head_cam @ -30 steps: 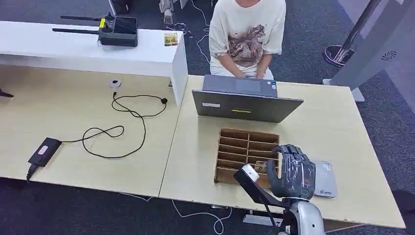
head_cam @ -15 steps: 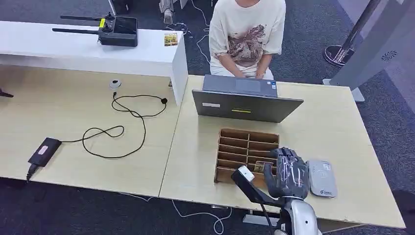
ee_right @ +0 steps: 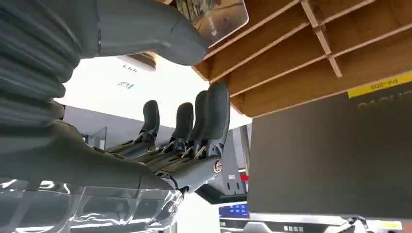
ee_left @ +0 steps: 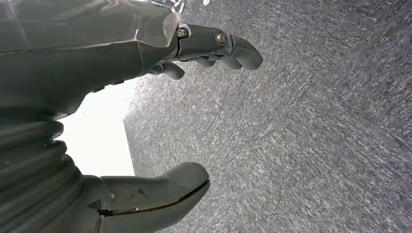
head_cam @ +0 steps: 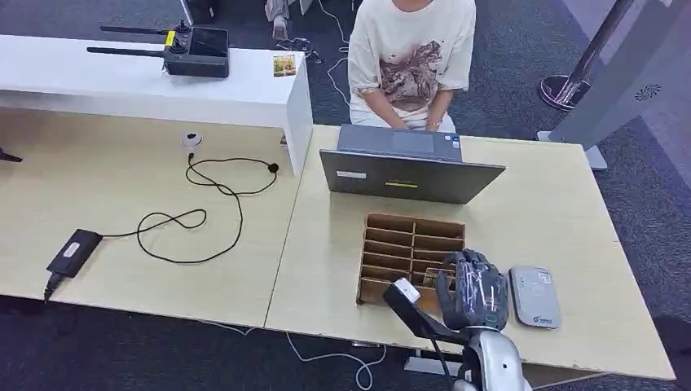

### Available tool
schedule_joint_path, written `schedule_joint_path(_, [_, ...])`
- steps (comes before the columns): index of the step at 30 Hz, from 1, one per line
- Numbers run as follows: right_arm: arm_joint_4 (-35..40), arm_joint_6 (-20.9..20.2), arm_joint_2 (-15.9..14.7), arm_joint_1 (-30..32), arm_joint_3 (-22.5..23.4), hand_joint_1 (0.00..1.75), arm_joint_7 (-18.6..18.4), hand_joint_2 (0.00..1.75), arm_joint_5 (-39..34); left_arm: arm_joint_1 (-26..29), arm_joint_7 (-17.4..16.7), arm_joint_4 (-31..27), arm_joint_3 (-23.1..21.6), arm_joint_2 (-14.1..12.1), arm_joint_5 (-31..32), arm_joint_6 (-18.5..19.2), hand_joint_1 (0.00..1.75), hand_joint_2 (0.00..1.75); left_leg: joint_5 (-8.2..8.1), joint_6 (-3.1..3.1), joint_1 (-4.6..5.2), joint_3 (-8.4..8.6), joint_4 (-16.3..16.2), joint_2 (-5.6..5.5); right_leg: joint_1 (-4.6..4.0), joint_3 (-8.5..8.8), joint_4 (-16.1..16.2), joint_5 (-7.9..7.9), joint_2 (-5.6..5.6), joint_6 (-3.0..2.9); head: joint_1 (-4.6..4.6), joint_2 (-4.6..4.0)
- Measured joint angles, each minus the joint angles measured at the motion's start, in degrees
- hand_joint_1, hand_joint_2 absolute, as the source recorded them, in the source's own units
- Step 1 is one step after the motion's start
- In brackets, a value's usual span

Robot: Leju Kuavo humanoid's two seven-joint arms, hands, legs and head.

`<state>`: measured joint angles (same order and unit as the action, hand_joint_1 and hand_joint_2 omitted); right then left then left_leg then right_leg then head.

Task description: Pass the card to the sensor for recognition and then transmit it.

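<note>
The card (ee_right: 214, 17) stands in a slot of the wooden slotted box (head_cam: 411, 236), at the box's near right corner. My right hand (head_cam: 473, 295) hovers over that corner with its fingers (ee_right: 194, 126) spread and its thumb (ee_right: 145, 29) next to the card; it holds nothing. The grey sensor (head_cam: 534, 296) lies flat on the table just right of the hand, uncovered. My left hand (ee_left: 97, 53) hangs over grey carpet, fingers apart and empty.
A laptop (head_cam: 407, 175) stands right behind the box, with a person (head_cam: 411, 57) seated at it. On the left table lie a black cable (head_cam: 195, 216) and a power brick (head_cam: 73, 251). The table's near edge (head_cam: 342, 330) is close below the box.
My right hand has moved left and nearer, from over the sensor to the box's near right corner. The sensor is now fully uncovered.
</note>
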<state>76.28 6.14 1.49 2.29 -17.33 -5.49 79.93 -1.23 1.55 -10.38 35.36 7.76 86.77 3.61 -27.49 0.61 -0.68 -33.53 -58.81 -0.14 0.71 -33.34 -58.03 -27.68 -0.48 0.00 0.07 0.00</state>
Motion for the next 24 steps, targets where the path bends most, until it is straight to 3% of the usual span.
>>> schedule_joint_path(6, [-0.7,-0.02,0.0,-0.09,0.0,0.99,0.02,1.75,-0.09,0.0,0.0,0.0,-0.31,0.0,0.0,0.0,0.0,1.75,0.0,0.0,0.0,0.0,0.0,0.0,0.0,0.0,0.0,0.0,0.0,0.0,0.0,0.0])
schedule_joint_path(24, [-2.88,-0.17,0.02,-1.79,0.0,0.91,0.46,1.75,0.28,-0.01,0.0,0.0,-0.35,-0.05,0.0,0.52,0.0,1.75,0.0,0.0,0.0,0.0,0.0,0.0,0.0,0.0,-0.01,0.0,0.0,0.0,0.0,0.02])
